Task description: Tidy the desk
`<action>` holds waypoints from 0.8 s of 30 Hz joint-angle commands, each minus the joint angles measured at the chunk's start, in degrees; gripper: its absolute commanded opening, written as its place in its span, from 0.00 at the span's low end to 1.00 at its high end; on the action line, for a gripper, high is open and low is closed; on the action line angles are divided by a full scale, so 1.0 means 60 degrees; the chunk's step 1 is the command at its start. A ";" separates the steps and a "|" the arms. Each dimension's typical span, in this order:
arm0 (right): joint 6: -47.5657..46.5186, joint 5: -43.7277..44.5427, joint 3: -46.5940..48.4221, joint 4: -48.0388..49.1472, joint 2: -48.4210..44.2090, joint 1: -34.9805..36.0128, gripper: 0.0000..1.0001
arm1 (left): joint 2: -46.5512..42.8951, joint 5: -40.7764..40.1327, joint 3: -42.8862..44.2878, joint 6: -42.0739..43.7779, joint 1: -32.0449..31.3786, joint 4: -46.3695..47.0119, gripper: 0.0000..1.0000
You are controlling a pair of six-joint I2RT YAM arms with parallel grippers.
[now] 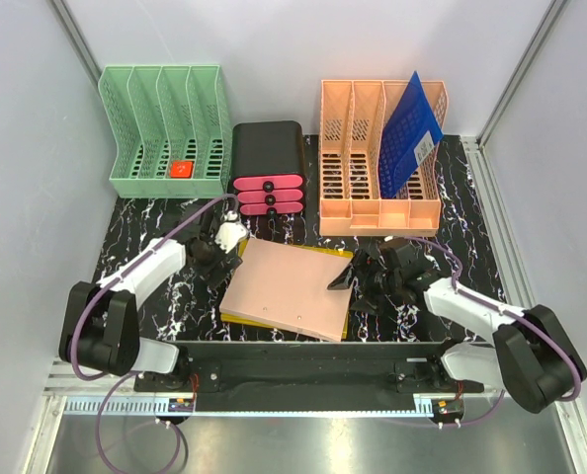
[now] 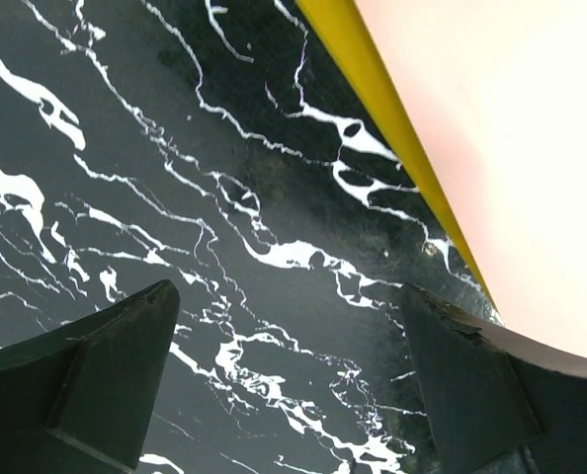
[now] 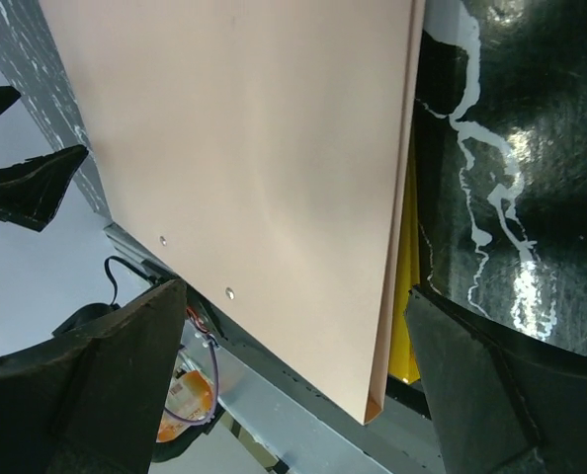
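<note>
The desk (image 1: 145, 229) is a black tabletop with white veining. On its middle a pink folder (image 1: 289, 288) lies flat on top of a yellow folder (image 1: 236, 318). My left gripper (image 1: 222, 265) hangs open just off the pink folder's left edge. In the left wrist view only bare desk (image 2: 175, 148) shows between the open left gripper (image 2: 289, 296), with the yellow folder's edge (image 2: 373, 79) to its right. My right gripper (image 1: 351, 281) is open at the folder's right edge. In the right wrist view, that pink folder (image 3: 254, 148) lies between the spread fingers of the right gripper (image 3: 293, 296).
At the back stand a green file rack (image 1: 165, 133) holding a small red item (image 1: 182, 169), a black drawer unit with pink drawers (image 1: 268, 170), and a peach file rack (image 1: 380, 158) with a blue folder (image 1: 409, 133) leaning in it. The black front rail (image 1: 303, 355) runs along the near edge.
</note>
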 commanded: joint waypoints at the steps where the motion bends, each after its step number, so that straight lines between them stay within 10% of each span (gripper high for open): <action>1: 0.0109 -0.0011 -0.0154 0.0715 0.0438 0.0071 1.00 | 0.0129 -0.0221 0.0163 -0.0163 -0.0222 0.0523 0.99; 24: 0.0314 -0.0188 -0.0930 0.2122 0.1421 0.0071 1.00 | 0.0950 -0.0398 0.0266 -0.0587 -0.1115 0.1022 0.99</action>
